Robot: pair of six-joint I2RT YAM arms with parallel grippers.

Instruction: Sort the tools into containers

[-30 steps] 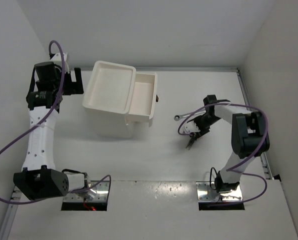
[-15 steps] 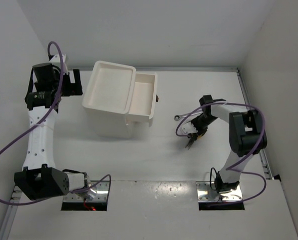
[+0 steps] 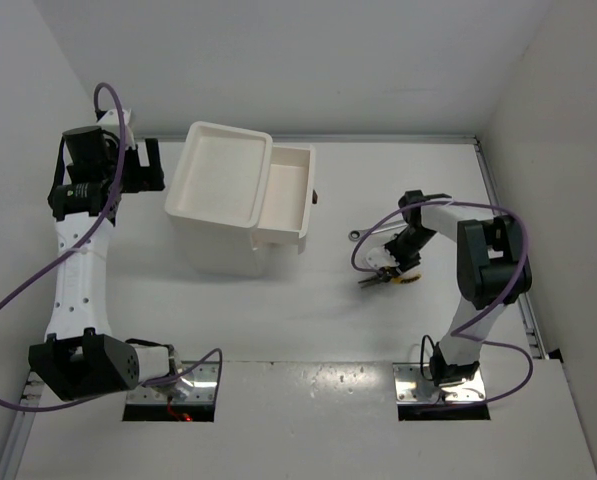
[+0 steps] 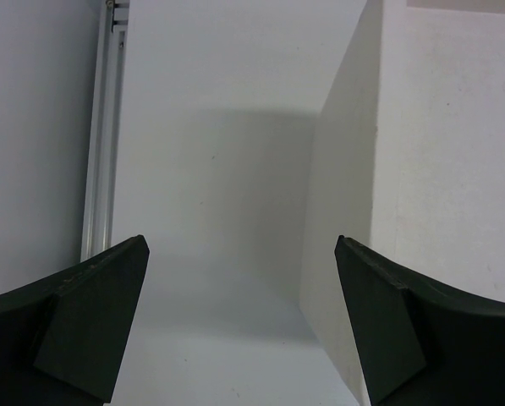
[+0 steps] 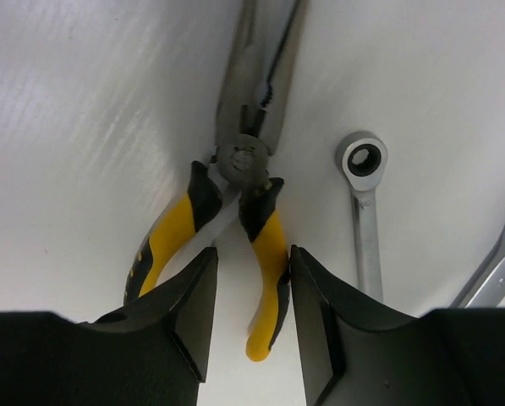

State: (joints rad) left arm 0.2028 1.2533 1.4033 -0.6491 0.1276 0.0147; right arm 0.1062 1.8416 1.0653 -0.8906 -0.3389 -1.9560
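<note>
The yellow-handled pliers [image 5: 235, 161] lie on the table, nose pointing away from my right wrist. My right gripper [image 5: 252, 254] is low over their handles, open but narrow. One yellow handle [image 5: 271, 254] sits between the jaws against the right finger [image 5: 337, 330], with table showing beside it. The other handle runs under the left finger [image 5: 163, 330]. Seen from above, the right gripper [image 3: 393, 268] is over the pliers [image 3: 376, 280]. Two silver wrenches [image 5: 366, 220] [image 5: 497, 271] lie just beside them. My left gripper [image 4: 241, 245] is wide open and empty, left of the white containers [image 3: 218, 170].
The white box's upper drawer [image 3: 288, 195] is pulled out to the right, its small dark handle [image 3: 316, 197] facing the right arm. The box's side wall [image 4: 421, 169] fills the right of the left wrist view. A metal rail [image 4: 100, 152] borders the table's left edge.
My right gripper has narrowed around one pliers handle and shifted slightly back. The pliers swung from pointing at the near edge to lying crosswise. The left arm has barely moved.
</note>
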